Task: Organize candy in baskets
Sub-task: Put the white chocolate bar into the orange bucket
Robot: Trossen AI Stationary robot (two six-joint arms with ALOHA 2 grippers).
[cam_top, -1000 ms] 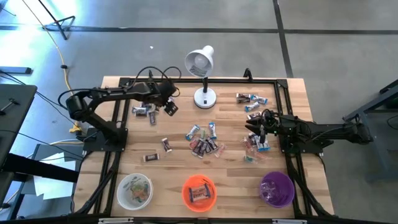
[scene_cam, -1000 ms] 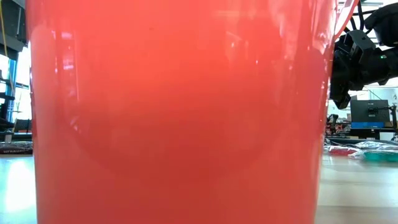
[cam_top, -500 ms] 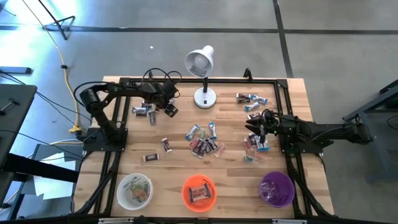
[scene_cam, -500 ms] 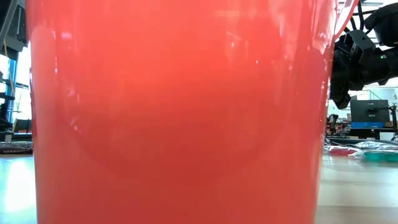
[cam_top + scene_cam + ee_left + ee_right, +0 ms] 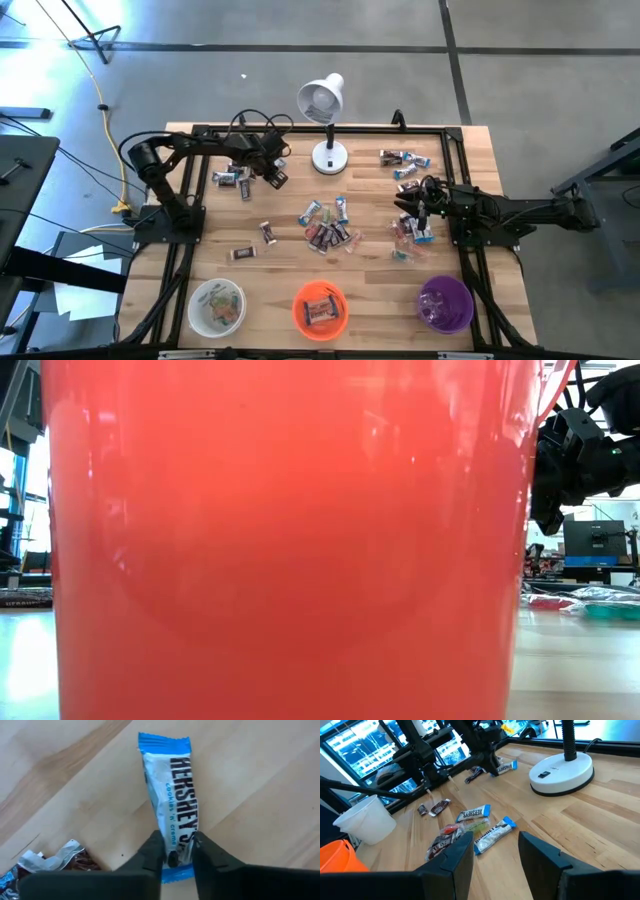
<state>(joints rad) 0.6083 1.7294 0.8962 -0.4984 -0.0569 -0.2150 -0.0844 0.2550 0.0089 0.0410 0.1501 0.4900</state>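
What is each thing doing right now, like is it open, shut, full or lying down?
Left pincer: shut on the blue-and-white candy bar, which lies flat on the table.
Right pincer: open, holding nothing.
White basket: upright, some candy inside.
Orange basket: upright, candy inside.
Purple basket: upright, candy inside.
Loose candies: scattered flat on the table.
Lamp: standing upright.

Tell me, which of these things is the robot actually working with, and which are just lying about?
Part of the job:
- candy scattered on the table
- blue bar between the left gripper fingers
- white basket
- orange basket
- purple basket

Just lying about:
- lamp
- cable on the floor
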